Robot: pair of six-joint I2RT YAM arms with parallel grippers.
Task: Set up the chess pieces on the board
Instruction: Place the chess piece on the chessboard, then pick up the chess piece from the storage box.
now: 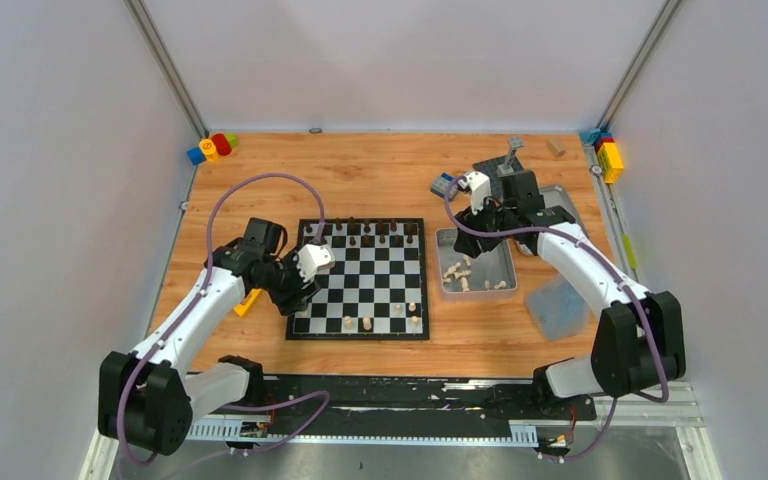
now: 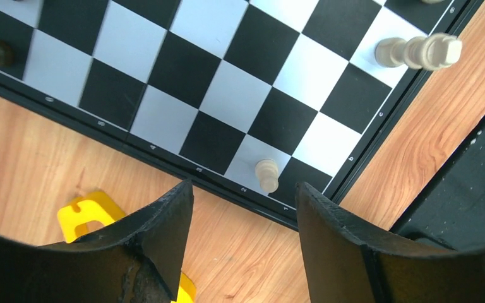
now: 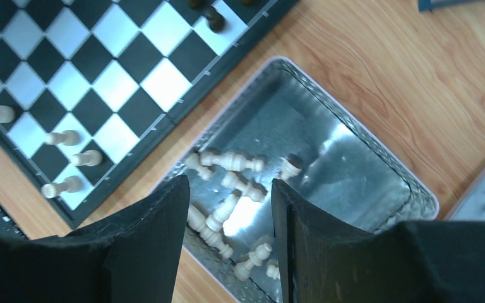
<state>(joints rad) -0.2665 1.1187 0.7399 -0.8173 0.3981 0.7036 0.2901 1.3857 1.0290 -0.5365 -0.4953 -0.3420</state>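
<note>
Wood table point(image 1: 380, 180); left hand point(image 2: 243, 189) open, empty, near pale pawn point(image 2: 266, 175).

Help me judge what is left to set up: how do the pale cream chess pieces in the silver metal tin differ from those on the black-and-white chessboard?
The loose pale cream pieces in the silver metal tin lie on their sides; the placed pale cream pieces on the black-and-white chessboard stand upright. The tin's pieces are jumbled, several touching; the board's stand apart, one per square. Both groups are small pale turned figures.
</note>
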